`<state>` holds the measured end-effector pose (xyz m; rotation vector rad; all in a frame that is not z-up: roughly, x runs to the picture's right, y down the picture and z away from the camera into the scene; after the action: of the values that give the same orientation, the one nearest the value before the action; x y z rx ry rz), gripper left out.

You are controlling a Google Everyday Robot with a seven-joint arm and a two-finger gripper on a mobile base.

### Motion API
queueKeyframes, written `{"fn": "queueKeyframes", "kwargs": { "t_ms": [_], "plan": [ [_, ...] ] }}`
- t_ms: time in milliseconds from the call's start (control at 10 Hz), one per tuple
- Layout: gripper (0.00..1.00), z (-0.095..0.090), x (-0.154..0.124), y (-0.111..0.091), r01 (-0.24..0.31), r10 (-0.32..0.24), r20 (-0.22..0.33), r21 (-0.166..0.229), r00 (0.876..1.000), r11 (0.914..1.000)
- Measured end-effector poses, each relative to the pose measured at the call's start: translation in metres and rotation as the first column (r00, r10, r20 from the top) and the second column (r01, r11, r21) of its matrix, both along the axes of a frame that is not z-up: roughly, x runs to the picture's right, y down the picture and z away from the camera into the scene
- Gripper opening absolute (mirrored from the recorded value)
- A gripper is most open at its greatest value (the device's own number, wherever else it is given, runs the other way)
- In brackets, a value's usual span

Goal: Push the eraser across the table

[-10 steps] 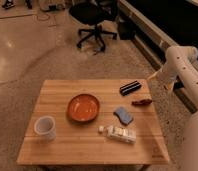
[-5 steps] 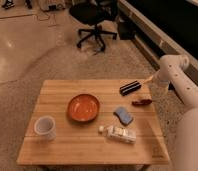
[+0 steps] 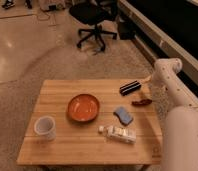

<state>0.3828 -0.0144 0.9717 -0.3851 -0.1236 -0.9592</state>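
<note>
Jaws' spread impossible to tell; has brought gripper [image 3: 150, 81] leftward, just beside eraser [image 3: 130, 87]; positioned to start push across table [image 3: 57, 100].

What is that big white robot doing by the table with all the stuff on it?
A white robot arm reaches in at the right side of the wooden table. Its pincer hangs just right of the black eraser, near the far right corner; I cannot tell if they touch. The orange bowl, white cup, blue-grey block, reddish-brown thing and lying bottle are not being handled.
</note>
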Motion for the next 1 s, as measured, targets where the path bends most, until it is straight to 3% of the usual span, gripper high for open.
{"fn": "queueKeyframes", "kwargs": {
  "t_ms": [700,1000],
  "plan": [
    [0.80,0.042,0.002,-0.015,0.032,-0.028,-0.086,0.046,0.996,0.9984],
    [0.80,0.052,0.002,-0.009,0.059,-0.054,-0.106,0.041,0.993,0.9974]
  ]
}}
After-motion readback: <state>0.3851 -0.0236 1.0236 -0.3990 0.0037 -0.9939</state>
